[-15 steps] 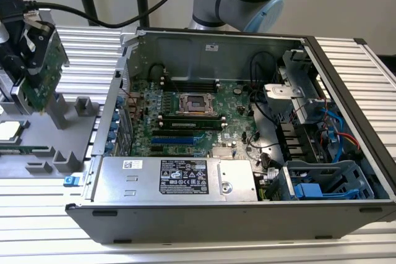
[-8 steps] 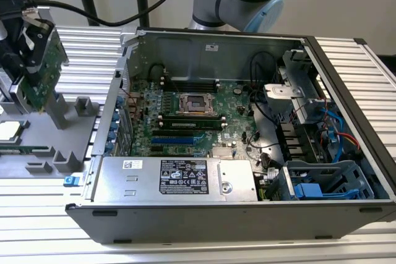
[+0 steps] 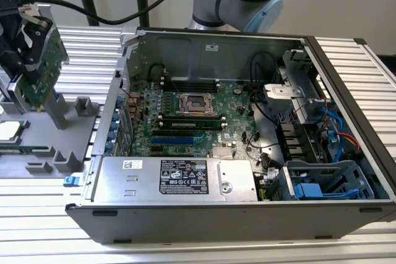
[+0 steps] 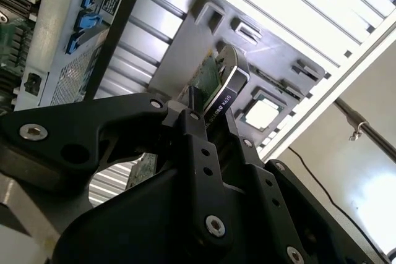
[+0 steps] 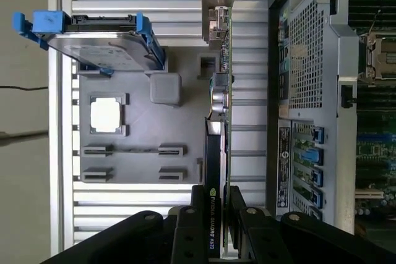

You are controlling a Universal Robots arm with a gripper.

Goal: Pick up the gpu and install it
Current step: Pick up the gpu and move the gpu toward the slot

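One open grey metal computer case (image 3: 204, 221), one large green motherboard (image 3: 238, 98), one thin green rectangular gpu (image 3: 42, 73). One grey plastic holder tray (image 5: 142, 129), one square silver processor chip (image 5: 105, 115), one blue-framed silver hard drive (image 5: 93, 47).

exterior view: even, diffuse light, with soft shade inside the computer case (image 3: 185, 47). second wrist view: strong glare washes out the ribbed table (image 4: 322, 4), and the gripper (image 4: 211, 112) reads dark against it. first wrist view: bright glare on the table slats.
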